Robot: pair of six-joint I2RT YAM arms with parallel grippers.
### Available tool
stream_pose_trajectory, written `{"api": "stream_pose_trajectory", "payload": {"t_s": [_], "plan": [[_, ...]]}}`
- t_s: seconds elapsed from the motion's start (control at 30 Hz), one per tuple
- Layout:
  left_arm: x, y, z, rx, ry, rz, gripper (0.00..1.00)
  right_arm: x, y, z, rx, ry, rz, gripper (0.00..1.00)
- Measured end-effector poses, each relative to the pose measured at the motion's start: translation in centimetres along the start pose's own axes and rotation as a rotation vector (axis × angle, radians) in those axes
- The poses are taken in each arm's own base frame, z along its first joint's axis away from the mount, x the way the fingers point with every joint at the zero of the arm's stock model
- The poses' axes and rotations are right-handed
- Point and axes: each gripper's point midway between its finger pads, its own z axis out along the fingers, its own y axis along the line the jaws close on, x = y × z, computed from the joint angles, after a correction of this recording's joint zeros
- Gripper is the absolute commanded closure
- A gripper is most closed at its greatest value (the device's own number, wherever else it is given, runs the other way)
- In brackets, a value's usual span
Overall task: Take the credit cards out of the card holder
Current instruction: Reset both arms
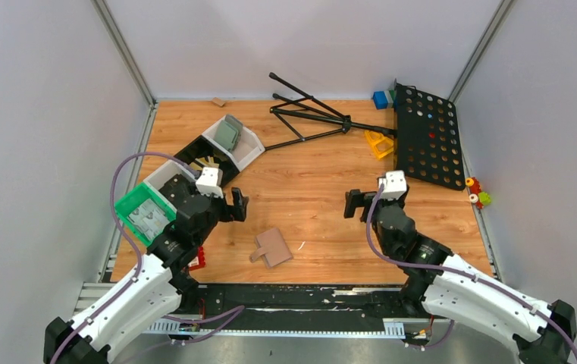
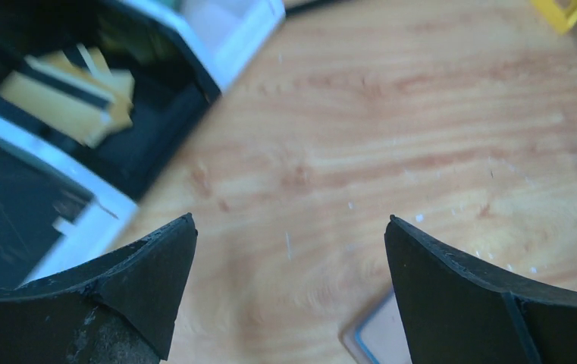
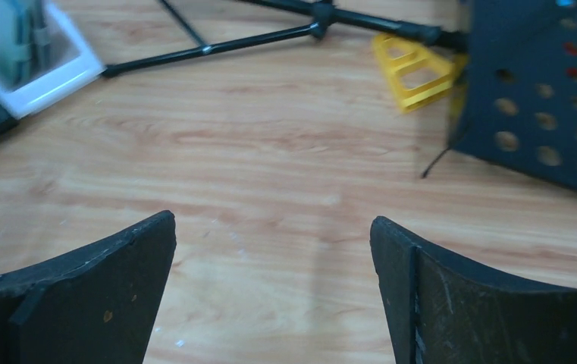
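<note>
The card holder lies flat on the wooden table at the front middle and shows as a tan rectangle. One corner of it, with a salmon edge and a light blue line, shows in the left wrist view beside my right fingertip. No black credit cards are in view. My left gripper is open and empty, above the table just up and left of the holder. My right gripper is open and empty over bare wood to the holder's right.
At the left stand a green bin, a black bin with yellow pieces, and a white bin with a grey-green holder. A black folding stand, yellow piece and perforated black board lie at the back right.
</note>
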Motion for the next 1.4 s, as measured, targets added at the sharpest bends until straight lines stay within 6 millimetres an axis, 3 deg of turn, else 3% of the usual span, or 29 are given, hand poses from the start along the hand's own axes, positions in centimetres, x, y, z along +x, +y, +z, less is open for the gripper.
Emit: {"api": "stream_pose_trajectory", "payload": {"t_s": [0.17, 0.33, 0.43, 0.57, 0.7, 0.77, 0.87, 1.07, 1.13, 1.2, 1.27, 1.4], "plan": [[-4.5, 1.8, 0.1, -0.074, -0.215, 0.127, 0.01, -2.7, -5.2, 1.4, 0.158, -0.049, 0.024, 0.02], [-6.1, 8.7, 1.0, -0.312, -0.286, 0.123, 0.04, -4.0, -10.1, 3.0, 0.286, -0.084, 0.041, 0.09], [-4.1, 12.5, 1.6, -0.440, -0.249, 0.134, 0.03, -2.6, -11.5, 4.7, 0.296, -0.083, 0.014, 0.09], [-1.6, 14.9, 2.7, -0.494, -0.184, 0.156, 0.03, 1.8, -13.9, 5.8, 0.328, 0.009, -0.038, 0.04], [0.3, 17.1, 3.2, -0.528, -0.171, 0.139, 0.06, 3.2, -15.8, 7.3, 0.348, 0.035, -0.057, 0.03], [0.6, 17.5, 3.9, -0.524, -0.168, 0.135, 0.04, 3.4, -16.4, 7.8, 0.354, 0.023, -0.072, 0.03], [0.4, 17.8, 4.9, -0.504, -0.180, 0.133, 0.11, 4.3, -17.9, 8.4, 0.365, 0.030, -0.080, 0.02], [-0.5, 18.4, 6.4, -0.473, -0.192, 0.124, 0.11, 5.0, -22.5, 8.4, 0.406, 0.006, 0.001, 0.00], [-0.6, 18.3, 6.4, -0.463, -0.198, 0.125, 0.11, 5.6, -22.3, 8.5, 0.371, -0.016, 0.011, 0.00], [-0.9, 18.1, 6.6, -0.450, -0.210, 0.132, 0.01, 6.8, -21.4, 8.5, 0.318, -0.008, 0.012, 0.00], [-1.1, 17.7, 7.0, -0.420, -0.235, 0.146, 0.00, 7.8, -20.5, 8.5, 0.272, 0.004, 0.011, 0.00], [-0.7, 17.1, 7.4, -0.381, -0.237, 0.170, 0.00, 7.3, -19.5, 9.3, 0.234, -0.015, -0.016, 0.00]]}}
